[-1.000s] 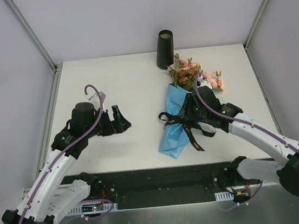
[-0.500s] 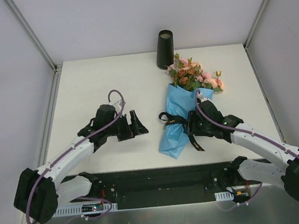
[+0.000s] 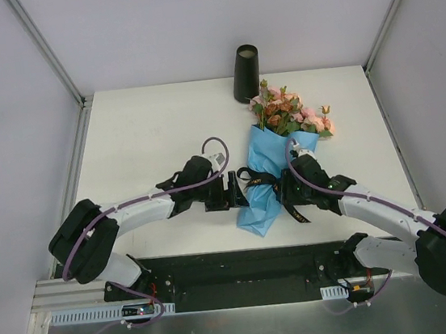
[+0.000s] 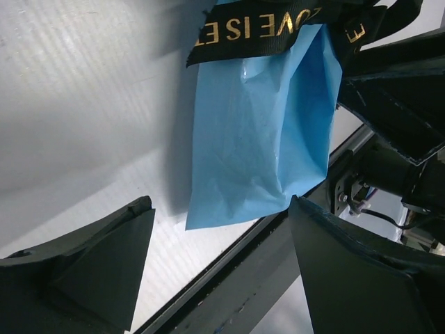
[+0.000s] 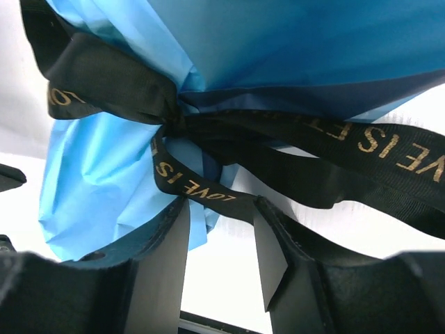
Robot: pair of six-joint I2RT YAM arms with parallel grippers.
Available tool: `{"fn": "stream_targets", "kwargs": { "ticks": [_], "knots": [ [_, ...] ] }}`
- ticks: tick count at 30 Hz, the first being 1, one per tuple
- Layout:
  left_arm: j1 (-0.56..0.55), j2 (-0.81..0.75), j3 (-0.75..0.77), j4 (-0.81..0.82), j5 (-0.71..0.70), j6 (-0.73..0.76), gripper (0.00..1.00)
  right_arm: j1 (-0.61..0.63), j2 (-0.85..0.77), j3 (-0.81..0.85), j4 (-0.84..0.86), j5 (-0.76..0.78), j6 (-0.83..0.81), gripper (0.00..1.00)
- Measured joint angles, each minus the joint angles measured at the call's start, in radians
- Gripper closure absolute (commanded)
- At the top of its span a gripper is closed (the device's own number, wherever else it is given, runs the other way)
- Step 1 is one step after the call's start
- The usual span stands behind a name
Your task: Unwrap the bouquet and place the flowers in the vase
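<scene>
The bouquet [image 3: 265, 166] lies on the table, its blue paper [image 4: 264, 125] tied with a black ribbon [image 5: 208, 191] lettered in gold. Pink and orange flowers [image 3: 285, 112] stick out of its far end, beside the black vase [image 3: 246, 73], which stands upright. My left gripper [image 3: 235, 190] is open at the wrap's left side; in the left wrist view the left gripper [image 4: 219, 236] has the paper's bottom edge just ahead of its empty gap. My right gripper [image 5: 221, 229] is open at the knot, and a ribbon tail lies across its fingertips [image 5: 170, 236]. From above, the right gripper [image 3: 288, 191] sits against the wrap's right side.
The table's near edge, a black rail [image 3: 243, 266], runs just below the bouquet's lower tip. Metal frame posts [image 3: 46, 50] stand at the back corners, with white walls on three sides.
My left arm has swung right across the table to the bouquet's lower end, its jaws narrowing a little. The right gripper has slid slightly down the wrap toward the ribbon.
</scene>
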Motion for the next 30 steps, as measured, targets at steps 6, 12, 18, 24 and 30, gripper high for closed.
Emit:
{"fn": "stream_targets", "kwargs": {
  "ticks": [6,12,18,24,30],
  "knots": [
    [-0.041,0.050,0.023,0.027,-0.033,0.003,0.22,0.000,-0.009,-0.034,0.028,0.000,-0.019,0.48],
    [-0.063,0.117,0.043,0.038,-0.056,0.003,0.30,0.000,-0.009,-0.034,0.032,0.037,-0.015,0.55],
    [-0.094,0.145,0.050,0.051,-0.089,0.002,0.37,0.000,0.003,-0.027,-0.016,0.073,0.034,0.53],
    [-0.100,0.145,0.051,0.050,-0.124,0.002,0.41,0.000,-0.001,-0.027,-0.026,0.053,0.058,0.46],
    [-0.100,0.141,0.082,-0.008,-0.175,0.008,0.41,0.000,0.001,-0.043,-0.024,0.053,0.070,0.41]
  ]
}}
